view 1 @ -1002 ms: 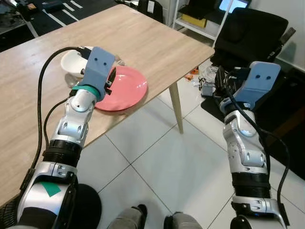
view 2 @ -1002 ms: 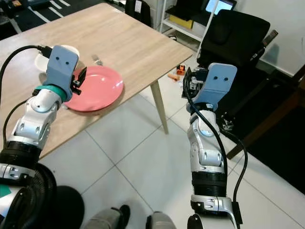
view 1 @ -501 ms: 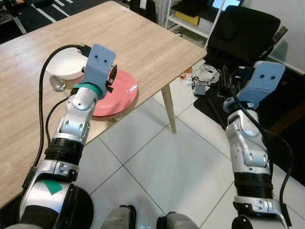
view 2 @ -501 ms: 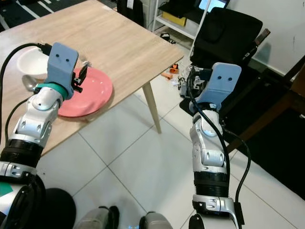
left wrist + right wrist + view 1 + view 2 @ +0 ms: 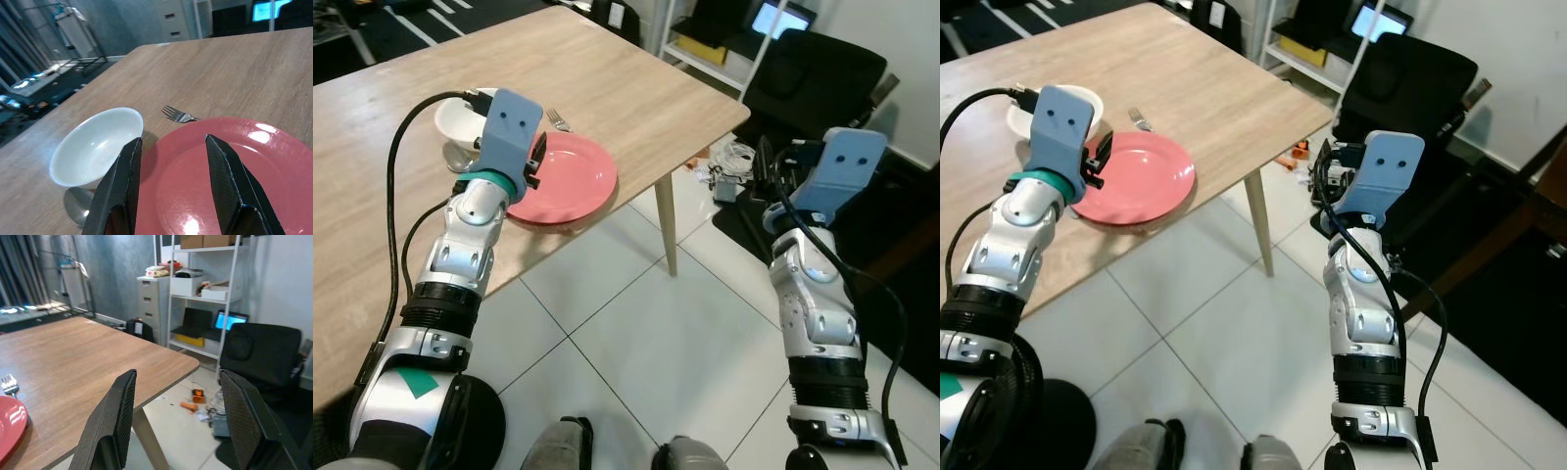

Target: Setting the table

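A pink plate (image 5: 570,180) lies near the corner of the wooden table (image 5: 636,83). A white bowl (image 5: 458,121) stands just behind it on the left, and a fork (image 5: 556,119) lies at the plate's far rim. Beside the bowl lies a spoon (image 5: 77,211). My left gripper (image 5: 532,163) hovers open over the plate's bowl-side rim, nothing between its fingers (image 5: 128,171). My right gripper (image 5: 767,168) is raised in the air off the table's corner, open and empty, pointing toward the table (image 5: 73,362).
A black office chair (image 5: 822,78) stands to the right of the table, beside a white shelf unit (image 5: 720,44). Cables and small items (image 5: 729,166) lie on the tiled floor (image 5: 636,333) near the table leg (image 5: 668,220). My feet (image 5: 558,455) are on the tiles.
The whole view has barely shifted. Both arms keep their raised pose with grippers open; plate, bowl and fork keep their places on the table.
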{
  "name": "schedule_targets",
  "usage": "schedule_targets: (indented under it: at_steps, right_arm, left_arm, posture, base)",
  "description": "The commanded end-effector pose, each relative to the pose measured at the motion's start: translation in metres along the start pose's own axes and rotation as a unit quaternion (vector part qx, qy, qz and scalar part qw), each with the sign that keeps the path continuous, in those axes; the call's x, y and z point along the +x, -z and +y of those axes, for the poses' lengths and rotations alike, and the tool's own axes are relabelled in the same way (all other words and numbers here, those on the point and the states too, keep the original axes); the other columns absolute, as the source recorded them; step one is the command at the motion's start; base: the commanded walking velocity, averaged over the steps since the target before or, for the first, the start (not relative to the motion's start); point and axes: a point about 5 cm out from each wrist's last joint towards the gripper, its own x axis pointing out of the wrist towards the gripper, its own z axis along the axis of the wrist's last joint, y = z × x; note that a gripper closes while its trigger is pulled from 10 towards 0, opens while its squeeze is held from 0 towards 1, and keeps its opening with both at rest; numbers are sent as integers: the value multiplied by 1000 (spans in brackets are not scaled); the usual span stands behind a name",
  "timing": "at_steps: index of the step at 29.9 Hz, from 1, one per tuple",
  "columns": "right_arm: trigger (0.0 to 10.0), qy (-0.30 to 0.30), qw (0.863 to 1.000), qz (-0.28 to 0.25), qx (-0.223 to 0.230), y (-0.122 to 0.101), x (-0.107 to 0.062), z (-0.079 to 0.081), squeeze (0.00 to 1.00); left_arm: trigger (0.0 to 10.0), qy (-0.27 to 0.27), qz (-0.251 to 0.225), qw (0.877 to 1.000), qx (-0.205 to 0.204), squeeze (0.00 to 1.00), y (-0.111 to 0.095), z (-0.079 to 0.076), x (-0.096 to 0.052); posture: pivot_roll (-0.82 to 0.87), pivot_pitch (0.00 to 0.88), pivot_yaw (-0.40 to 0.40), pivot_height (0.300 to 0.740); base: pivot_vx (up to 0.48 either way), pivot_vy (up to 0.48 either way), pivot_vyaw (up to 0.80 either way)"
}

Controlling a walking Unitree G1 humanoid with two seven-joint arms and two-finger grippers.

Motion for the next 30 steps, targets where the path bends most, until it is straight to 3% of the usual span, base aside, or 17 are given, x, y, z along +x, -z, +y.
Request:
schedule_targets:
  at_steps: [1,15,17,20,21,22,23,25,26,28,30]
  right_arm:
    - [10000,8,1000,6,-1,2,-1,-5,0]
    - [10000,7,1000,7,-2,2,-2,-4,0]
    - [10000,8,1000,8,-2,3,-3,-5,0]
    - [10000,8,1000,8,-2,3,-3,-5,0]
    - [10000,8,1000,9,-2,3,-4,-4,0]
    - [10000,8,1000,9,-2,3,-4,-4,0]
    - [10000,5,1000,18,1,8,-6,-3,0]
    - [10000,5,1000,18,1,8,-6,-3,0]
    - [10000,4,1000,22,2,10,-7,-2,0]
    - [10000,4,1000,22,2,10,-7,-2,0]
    - [10000,-4,1000,26,3,12,-9,2,0]
  left_arm:
    - [10000,5,0,1000,-1,0,0,-4,1]
    - [10000,22,7,1000,6,0,3,-4,0]
    - [10000,69,18,996,54,0,8,1,-3]
    - [10000,69,18,996,54,0,8,1,-3]
    - [10000,95,23,991,88,0,10,5,-6]
    - [10000,95,23,991,88,0,10,5,-6]
    - [10000,212,52,931,291,0,35,30,-32]
    - [10000,212,52,931,291,0,35,30,-32]
    - [10000,250,71,901,347,0,46,39,-42]
    - [10000,250,71,901,347,0,46,39,-42]
    - [10000,288,108,855,417,0,66,54,-61]
  posture:
    - [-10,0,70,740]
    - [-10,0,75,740]
    - [-9,0,76,740]
    - [-9,0,76,740]
    - [0,2,80,740]
    - [0,2,80,740]
    - [16,11,76,740]
    - [16,11,76,740]
    - [16,11,76,740]
    - [16,11,76,740]
    - [35,44,78,740]
  base:
    - [0,0,0]
    - [0,0,0]
    - [0,0,0]
    - [0,0,0]
    - [0,0,0]
    - [0,0,0]
    - [0,0,0]
    - [0,0,0]
    - [0,0,0]
    - [0,0,0]
    - [0,0,0]
